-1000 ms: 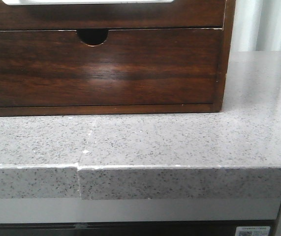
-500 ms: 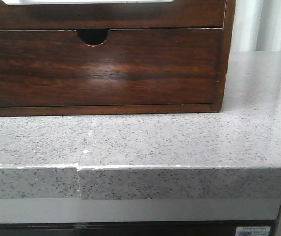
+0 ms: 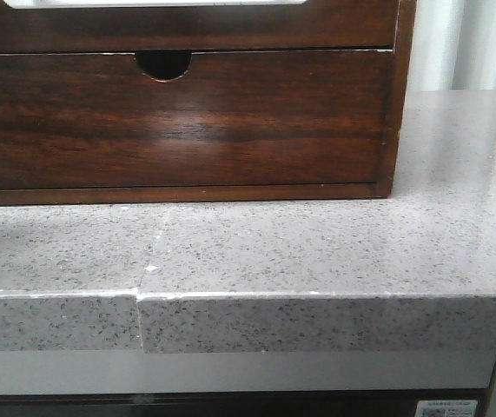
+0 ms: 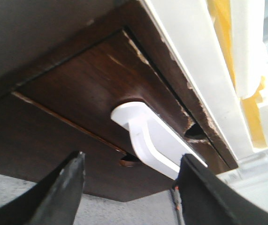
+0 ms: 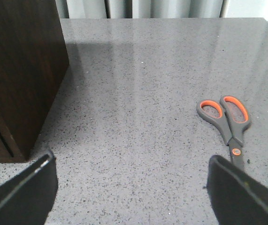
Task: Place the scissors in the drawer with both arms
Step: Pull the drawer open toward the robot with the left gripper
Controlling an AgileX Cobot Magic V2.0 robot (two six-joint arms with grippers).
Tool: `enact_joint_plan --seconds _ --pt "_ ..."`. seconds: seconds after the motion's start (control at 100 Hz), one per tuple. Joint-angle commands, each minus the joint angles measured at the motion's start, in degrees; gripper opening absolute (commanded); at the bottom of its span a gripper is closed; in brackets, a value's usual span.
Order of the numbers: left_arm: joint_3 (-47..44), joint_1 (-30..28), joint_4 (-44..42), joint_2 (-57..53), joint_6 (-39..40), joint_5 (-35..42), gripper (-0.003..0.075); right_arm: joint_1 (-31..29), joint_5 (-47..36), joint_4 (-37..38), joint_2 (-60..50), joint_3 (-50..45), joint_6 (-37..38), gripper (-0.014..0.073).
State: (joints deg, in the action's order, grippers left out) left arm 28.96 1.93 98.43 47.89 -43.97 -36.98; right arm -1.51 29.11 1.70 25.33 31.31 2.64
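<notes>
Left gripper (image 4: pixel 129 180): fingers spread wide, holding nothing, poised in front of the dark wooden cabinet (image 4: pixel 54 117). Between the fingertips a white curved piece (image 4: pixel 148 138) projects from the drawer (image 4: pixel 105 89), whose upper edge shows chipped veneer; the fingers do not touch it. Right gripper (image 5: pixel 131 185): fingers likewise fully apart and empty, hovering over the grey speckled worktop (image 5: pixel 138 93). The scissors (image 5: pixel 227 124), grey with orange-lined handle loops, lie flat on the worktop at about two o'clock from that gripper, closed, near the right-hand finger (image 5: pixel 239 192) but apart from it. The cabinet's side stands at ten o'clock. In the front view neither arm appears; only the lower drawer with a half-round notch (image 3: pixel 178 117) shows fully.
</notes>
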Motion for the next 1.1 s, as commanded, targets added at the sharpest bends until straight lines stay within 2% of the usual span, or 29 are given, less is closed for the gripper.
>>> enact_joint_plan --seconds 0.0,0.42,0.55,0.78,1.09 --pt "1.78 0.01 8.49 2.61 -5.37 -5.60 0.0396 -0.18 -4.71 -0.26 0.72 1.66 -0.65 0.0583" --pt "8.90 0.01 8.60 15.77 -7.51 -16.16 0.0395 -0.18 -4.71 -0.26 0.72 1.66 -0.65 0.0583" --pt "10.81 0.22 8.60 18.04 -7.56 -16.33 0.0385 -0.18 -4.71 -0.26 0.72 1.66 -0.65 0.0583" --pt "13.48 4.10 8.60 21.45 -8.01 -16.09 0.0385 -0.18 -4.71 -0.26 0.72 1.66 -0.65 0.0583" --pt "13.92 4.01 8.62 21.84 -9.11 -15.83 0.0384 -0.18 -4.71 -0.26 0.72 1.66 -0.65 0.0583"
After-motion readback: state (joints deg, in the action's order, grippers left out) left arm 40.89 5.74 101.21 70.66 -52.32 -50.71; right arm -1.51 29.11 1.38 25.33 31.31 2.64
